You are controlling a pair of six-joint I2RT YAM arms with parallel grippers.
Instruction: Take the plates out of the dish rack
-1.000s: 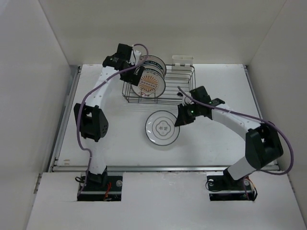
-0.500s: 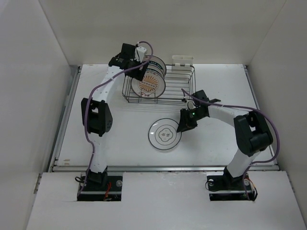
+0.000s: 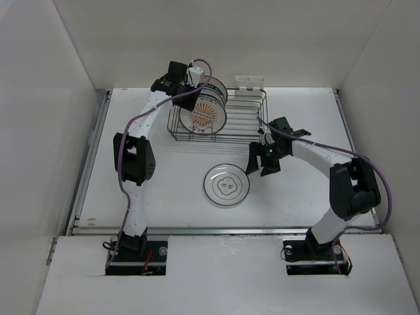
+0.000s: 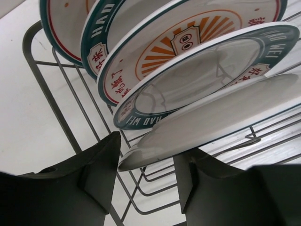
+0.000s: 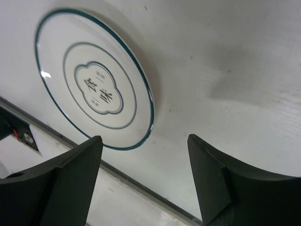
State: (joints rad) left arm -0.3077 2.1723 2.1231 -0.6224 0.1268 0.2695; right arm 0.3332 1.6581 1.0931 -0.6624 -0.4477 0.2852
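The dish rack [image 3: 246, 134] stands at the back of the table with several plates [image 3: 209, 108] upright in its left half. My left gripper [image 3: 189, 94] is over their top left edge. In the left wrist view its jaws [image 4: 146, 146] stand open around the rim of the nearest plate [image 4: 221, 115], a pale one seen from behind; a gap shows beside the right finger. Behind it are a green-rimmed plate [image 4: 197, 75] and an orange sunburst plate [image 4: 188, 42]. A flower-outline plate [image 3: 226, 185] [image 5: 94, 89] lies flat on the table. My right gripper [image 3: 260, 168] [image 5: 145, 138] hangs open just right of it, holding nothing.
A white caddy [image 3: 250, 82] is clipped to the rack's far side. The right half of the rack holds no plates. White walls close in the table on three sides, and a metal rail [image 3: 223, 230] runs along the front edge.
My right gripper opened, let go of the flower-outline plate on the table and drew back to the right. My left gripper settled over the plates' rim and its jaws narrowed.
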